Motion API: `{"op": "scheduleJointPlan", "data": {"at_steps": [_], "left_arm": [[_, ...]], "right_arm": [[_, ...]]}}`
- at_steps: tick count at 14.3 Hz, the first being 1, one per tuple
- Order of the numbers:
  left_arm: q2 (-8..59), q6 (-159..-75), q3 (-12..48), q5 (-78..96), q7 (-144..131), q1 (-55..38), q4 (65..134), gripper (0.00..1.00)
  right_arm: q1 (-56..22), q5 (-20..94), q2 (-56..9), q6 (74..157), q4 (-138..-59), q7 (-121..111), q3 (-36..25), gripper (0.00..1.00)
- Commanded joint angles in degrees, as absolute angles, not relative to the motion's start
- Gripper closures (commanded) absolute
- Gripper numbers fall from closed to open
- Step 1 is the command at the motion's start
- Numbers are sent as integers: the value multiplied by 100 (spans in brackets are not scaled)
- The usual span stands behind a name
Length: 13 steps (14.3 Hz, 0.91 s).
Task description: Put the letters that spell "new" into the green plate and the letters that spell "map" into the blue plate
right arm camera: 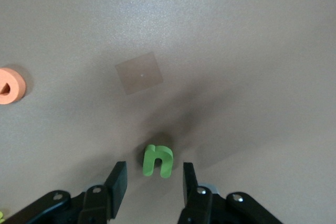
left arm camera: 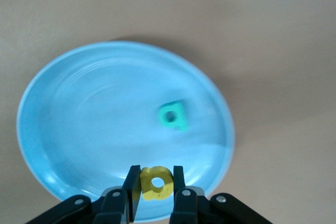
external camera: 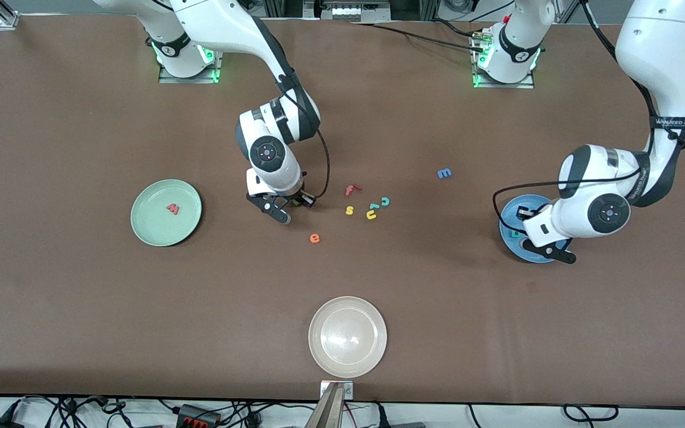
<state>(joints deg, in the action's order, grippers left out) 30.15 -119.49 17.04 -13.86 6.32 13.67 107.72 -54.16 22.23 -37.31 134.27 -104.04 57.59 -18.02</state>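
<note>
The green n [right arm camera: 158,161] lies flat on the brown table [external camera: 81,297], in the table's middle stretch and nearer the robots' edge than the orange e [external camera: 314,238]. The right gripper [right arm camera: 152,182] is down around it, one finger [right arm camera: 116,180] on each side; a gap shows on both sides, so the jaws are apart and not gripping yet. To do this pick well, the fingers should meet the n's two outer flanks squarely and low, near the table, since a light foam piece will likely tip or squirt out if pinched high or off-centre. The n sits a little closer to one finger, so centring before the squeeze looks wise. Once lifted, it belongs in the green plate [external camera: 140,229] toward the right arm's end of the table, where the pink-red w [external camera: 172,208] already rests.

The e is the last of that word still on the table. Close by lie the red f [external camera: 351,189], yellow s [external camera: 349,210], yellow u [external camera: 371,214] and teal c [external camera: 385,201], which are to stay put. The blue m [external camera: 445,173] sits alone, toward the left arm's end.

The left gripper [left arm camera: 156,184] hangs over the blue plate [left arm camera: 63,129], clamped on the yellow a [left arm camera: 156,183], inside the plate's rim. The teal p [left arm camera: 174,115] already lies in that plate. Letting go this far in from the rim would be safe. A whitish-beige plate [external camera: 324,351] stands by the front edge.
</note>
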Motion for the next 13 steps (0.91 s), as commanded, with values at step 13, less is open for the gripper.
{"op": "scheduleJointPlan", "data": {"at_steps": [13], "left_arm": [[2243,-11847,3874,-2168,1311,1301,11950,0]], "right_arm": [[-5423,2338,-3929,13509,-10301,5739,-1846,62]]}}
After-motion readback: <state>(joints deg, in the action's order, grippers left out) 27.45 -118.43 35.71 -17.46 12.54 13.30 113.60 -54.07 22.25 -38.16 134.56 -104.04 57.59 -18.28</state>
